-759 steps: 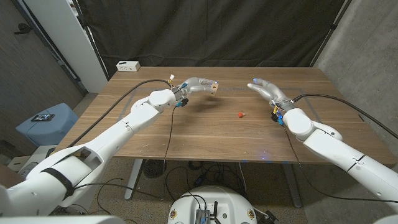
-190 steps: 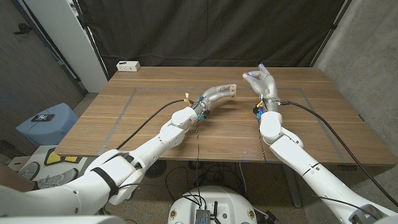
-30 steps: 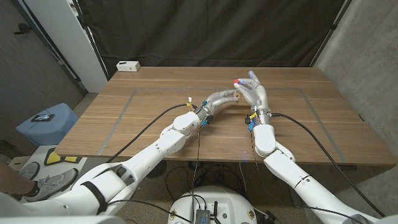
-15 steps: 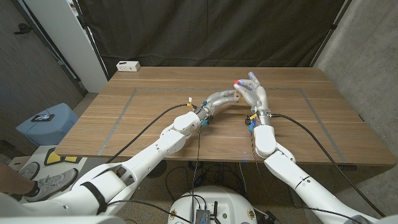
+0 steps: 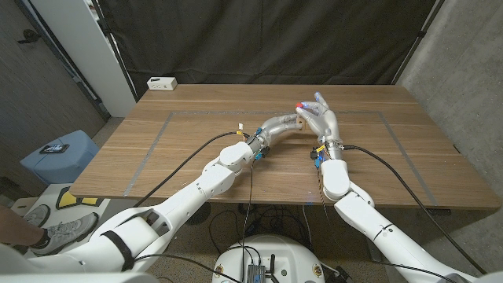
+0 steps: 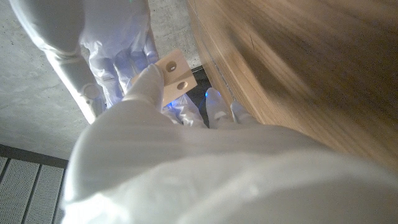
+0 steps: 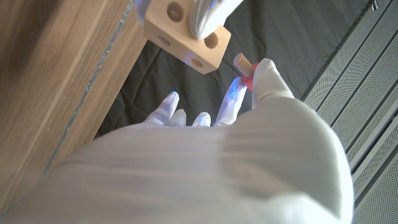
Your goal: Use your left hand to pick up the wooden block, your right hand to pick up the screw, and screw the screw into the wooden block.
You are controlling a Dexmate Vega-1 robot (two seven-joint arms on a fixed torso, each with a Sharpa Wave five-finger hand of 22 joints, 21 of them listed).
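Observation:
My left hand (image 5: 277, 123) holds the wooden block (image 5: 292, 119) above the middle of the table. The block is a pale cube with round holes in its faces; it also shows as the block (image 6: 173, 76) and the block (image 7: 186, 31). My right hand (image 5: 320, 119) pinches the screw (image 5: 299, 104), which has a red head and a wooden threaded shaft, just behind and above the block. In the right wrist view the screw (image 7: 242, 65) sits beside the block's lower corner, its shaft tip close to the block and outside the holes.
The wooden table (image 5: 196, 157) has a taped rectangle outline on it. A white box (image 5: 162, 82) sits at the back left corner. Black cables trail from both wrists. A blue stool (image 5: 59, 153) stands off the table's left side.
Over the last second almost nothing has moved. Since 6 s ago both hands have come together, bringing the screw close to the block. 25 s ago the screw lay on the table.

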